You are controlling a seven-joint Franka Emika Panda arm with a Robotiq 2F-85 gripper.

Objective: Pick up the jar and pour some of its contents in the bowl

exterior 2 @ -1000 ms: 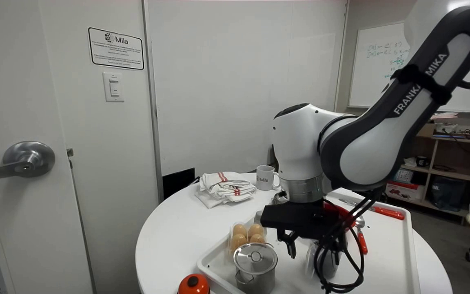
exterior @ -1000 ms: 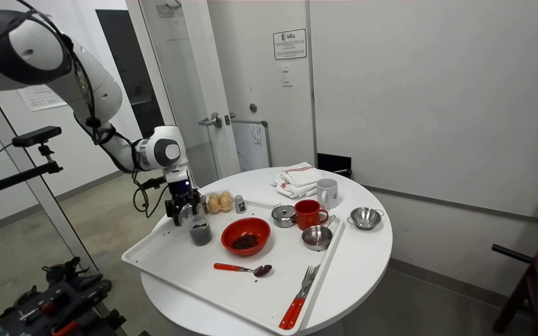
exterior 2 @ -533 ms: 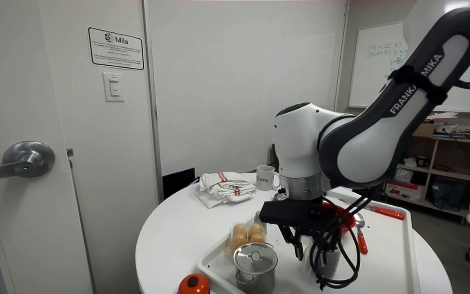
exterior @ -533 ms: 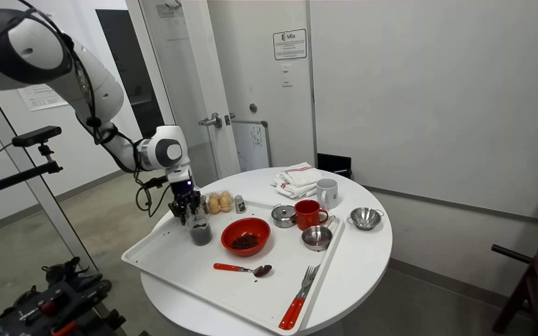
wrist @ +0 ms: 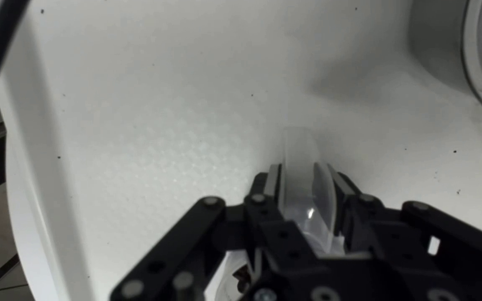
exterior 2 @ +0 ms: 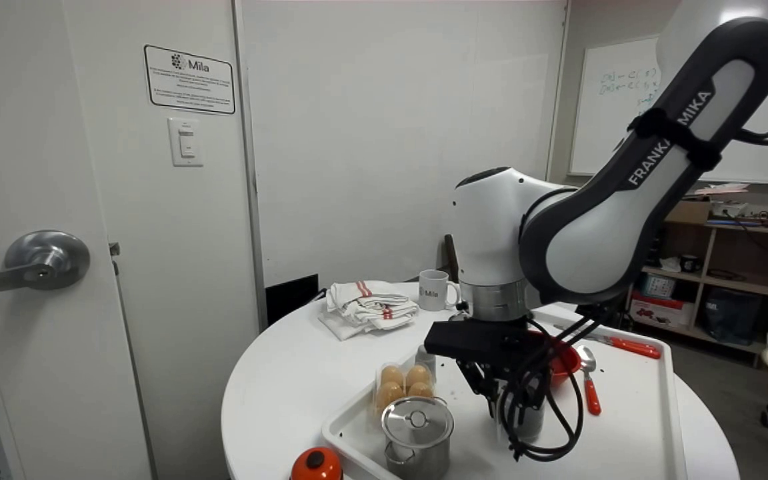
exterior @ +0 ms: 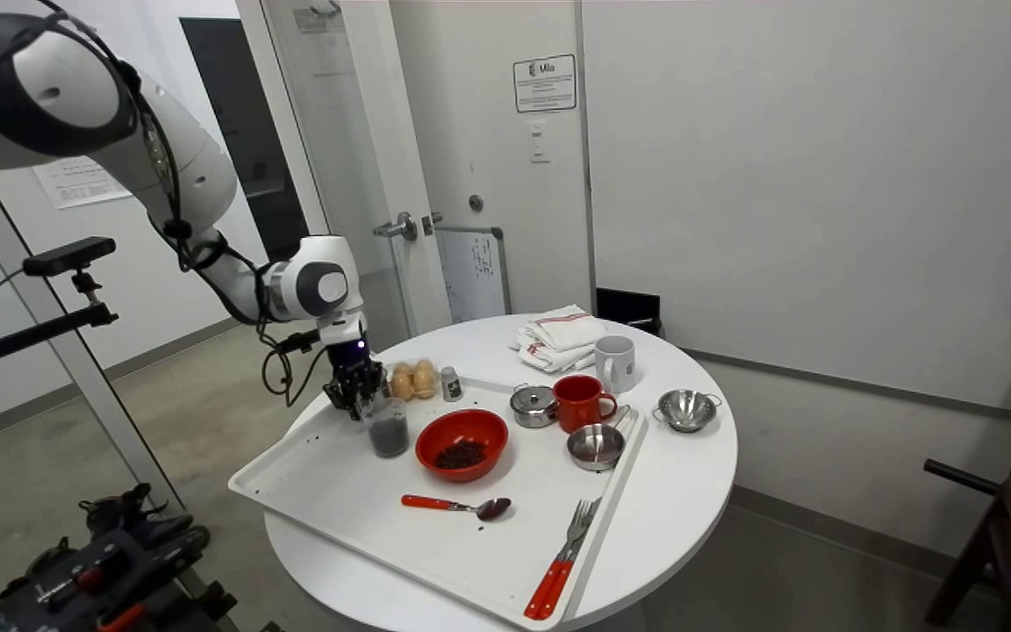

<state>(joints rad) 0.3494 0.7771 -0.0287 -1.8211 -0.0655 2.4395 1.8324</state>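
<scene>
The black gripper (wrist: 303, 184) points down at the end of a white-and-black robot arm (exterior: 321, 285). Its two fingers pinch the clear handle (wrist: 299, 154) of a transparent jar (exterior: 389, 432); in the wrist view, the pads (wrist: 271, 180) press on it from both sides. The jar is close to upright above or on a white tray (exterior: 356, 500), its lower part dark with contents; whether its base touches the tray is not clear. Just beside the jar, on the side away from the gripper, a red bowl (exterior: 462, 423) sits on the tray with a small heap of dark brown pieces (exterior: 460, 455) inside.

In an exterior view, a red-handled spoon (exterior: 460, 506) lies in front of the bowl, and a fork (exterior: 546, 585) and knife (exterior: 560, 583), also red-handled, lie side by side near the tray's edge. Four brown eggs (exterior 2: 418, 377) in a clear holder sit near the gripper, between a small grey shaker (exterior: 451, 384) and a lidded steel pot (exterior 2: 417, 440).

Past the bowl, a smaller lidded pot (exterior: 534, 406) stands beside a red mug (exterior: 577, 404), with a steel saucepan (exterior: 596, 447) in front. Farther out, on the round white table (exterior: 681, 500), are a steel colander (exterior: 687, 411), a white mug (exterior 2: 432, 291) marked "Mila" and folded red-striped white towels (exterior 2: 371, 307).
</scene>
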